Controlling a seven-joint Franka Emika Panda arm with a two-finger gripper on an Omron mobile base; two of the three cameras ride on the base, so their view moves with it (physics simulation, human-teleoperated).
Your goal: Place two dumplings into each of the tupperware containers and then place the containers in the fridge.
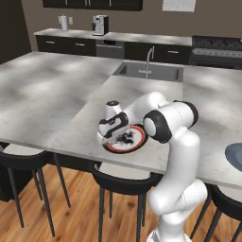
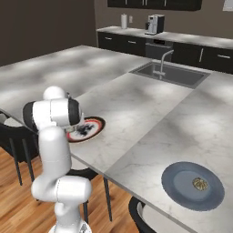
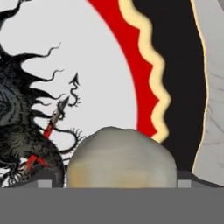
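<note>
Both base cameras are looking forward and down over the arm — one from behind-left, one from behind-right — sharing the marble counter (image 1: 56, 94), the red-rimmed plate (image 1: 139, 141) and the sink (image 2: 170, 75). The hand camera is peering down from very close at that plate (image 3: 144, 65).

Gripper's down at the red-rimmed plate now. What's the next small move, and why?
Probably close the jaws. In the hand view a dumpling sits between the fingertips of the open gripper, low over the black-and-red plate, so it looks lined up for a grasp.
</note>
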